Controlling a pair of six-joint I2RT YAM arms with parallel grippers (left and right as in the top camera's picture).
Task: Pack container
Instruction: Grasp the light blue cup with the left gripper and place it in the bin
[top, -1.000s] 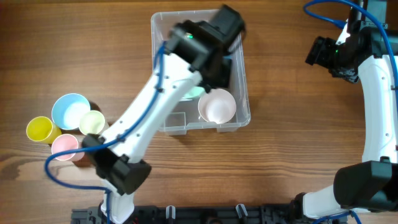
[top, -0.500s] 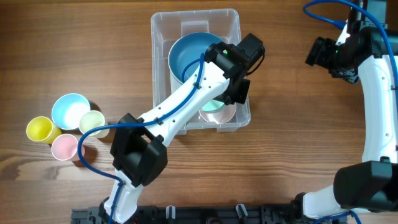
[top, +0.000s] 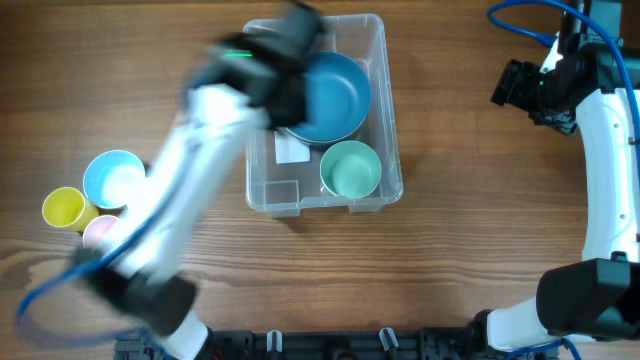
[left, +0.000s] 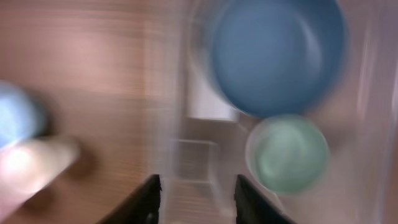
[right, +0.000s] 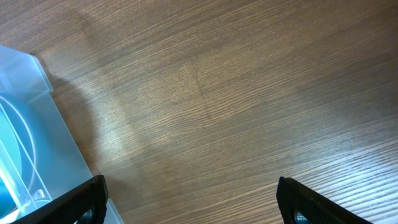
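Container: the clear container (top: 391, 112) stood near the middle of the wooden table (top: 470, 260), toward its far edge, upright and open-topped.
Packed so far: a large blue bowl (top: 325, 97) filled the far half of the container, and a mint-green bowl (top: 350, 170) sat in the near right corner, just beside the blue one. Whether anything was nested under either could not be told.
Free room: the near left part of the container showed only its white label (top: 291, 148) and bare moulded floor.
Waiting outside: a light blue cup (top: 113, 180), a yellow cup (top: 63, 208) and a pink cup (top: 100, 232) were clustered at the table's left, well apart from the container. The blurred left arm hid part of that group.
Left gripper: the left gripper (left: 198, 200) hung above the container's left side, fingers spread with nothing between them. Both views of it were smeared.
Right gripper: the right gripper (right: 193, 202) was parked over bare wood to the container's right, fingers wide apart and empty.
Progress: packing looked partly done, judging by two bowls in and at least three cups left on the table. Fetching from that cluster seemed the likely remaining work.
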